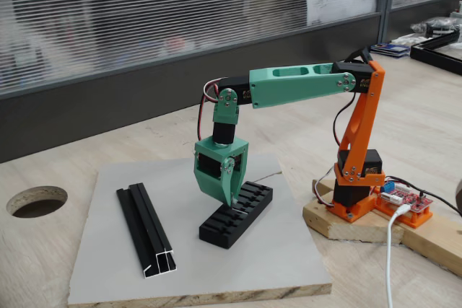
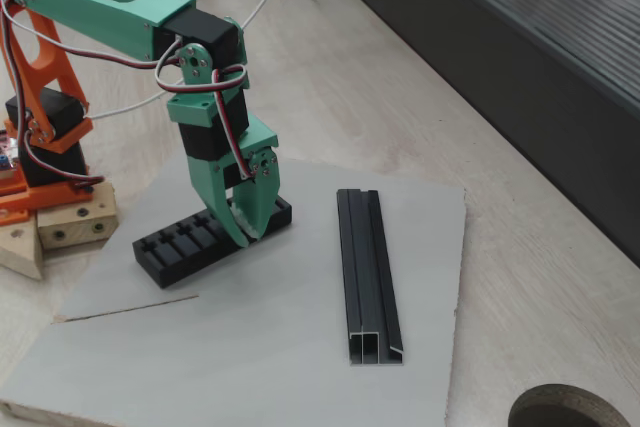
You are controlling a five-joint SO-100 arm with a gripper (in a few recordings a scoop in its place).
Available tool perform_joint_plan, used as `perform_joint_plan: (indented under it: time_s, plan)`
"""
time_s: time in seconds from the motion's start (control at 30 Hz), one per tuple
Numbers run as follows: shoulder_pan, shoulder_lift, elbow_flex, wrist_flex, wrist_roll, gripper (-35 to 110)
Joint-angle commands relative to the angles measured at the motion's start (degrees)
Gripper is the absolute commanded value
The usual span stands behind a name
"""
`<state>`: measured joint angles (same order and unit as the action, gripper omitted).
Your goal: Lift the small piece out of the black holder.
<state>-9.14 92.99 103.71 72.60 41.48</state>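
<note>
We saw the green gripper [image 1: 232,203] pointing straight down with its fingertips at the top of the holder [image 1: 249,207], near the middle of the ribbed row; in the other fixed view the gripper [image 2: 248,232] met the holder [image 2: 180,247] toward its right end. The fingers stood close together at the tips, but we could not tell whether they were pressed together or pinching anything. The piece was too small for us to make out; a pale glint showed at the fingertips in one fixed view, and we could not tell what it was. The holder lay on the grey board [image 1: 274,265], nearer its right edge in that view, and the rail [image 1: 148,230] lay well apart near the left edge. A thin crack ran in the board [image 2: 300,367] beside the holder
</note>
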Motion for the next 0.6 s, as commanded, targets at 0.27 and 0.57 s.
perform_joint_plan:
  time_s: [0.27, 0.57]
  plan:
    - [-1.85, 1.14, -1.41, 0.35, 0.00, 6]
    - [-1.76, 1.58, -1.58, 0.44, -0.44, 6]
